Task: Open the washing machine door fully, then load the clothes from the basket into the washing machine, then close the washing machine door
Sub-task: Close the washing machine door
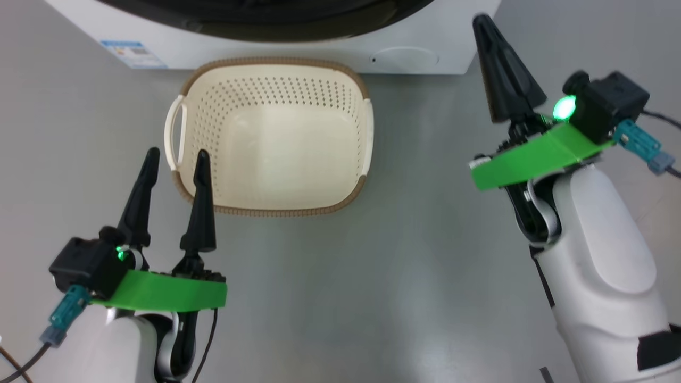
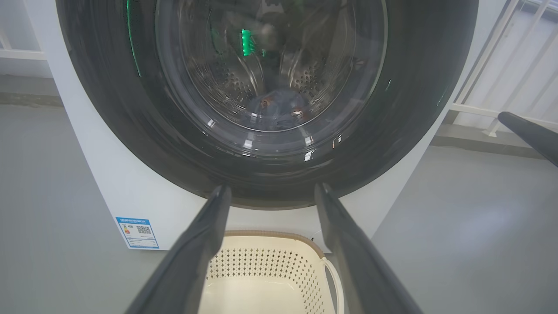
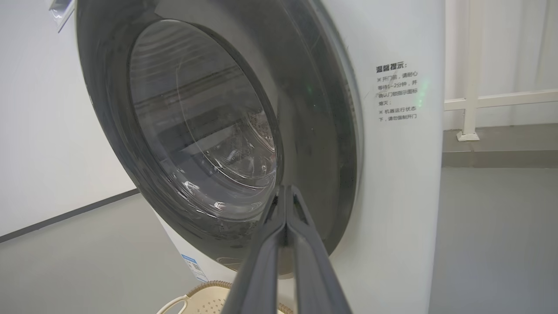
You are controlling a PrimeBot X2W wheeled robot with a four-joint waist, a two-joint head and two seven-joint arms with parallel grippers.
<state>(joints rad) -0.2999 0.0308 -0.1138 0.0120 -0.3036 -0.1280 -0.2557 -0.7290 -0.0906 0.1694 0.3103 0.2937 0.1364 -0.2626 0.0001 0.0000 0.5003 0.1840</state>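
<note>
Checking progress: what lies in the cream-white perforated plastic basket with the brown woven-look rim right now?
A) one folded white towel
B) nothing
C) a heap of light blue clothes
B: the head view shows the basket with bare perforated walls and floor, while light blue printed clothes show behind the round black-ringed glass washing machine door.

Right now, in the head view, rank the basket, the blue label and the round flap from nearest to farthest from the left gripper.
From the left gripper:
1. Basket: immediately to its right, beside the fingertips.
2. Blue label: ahead and slightly left.
3. Round flap: ahead and far to the right, beyond the basket.
</note>
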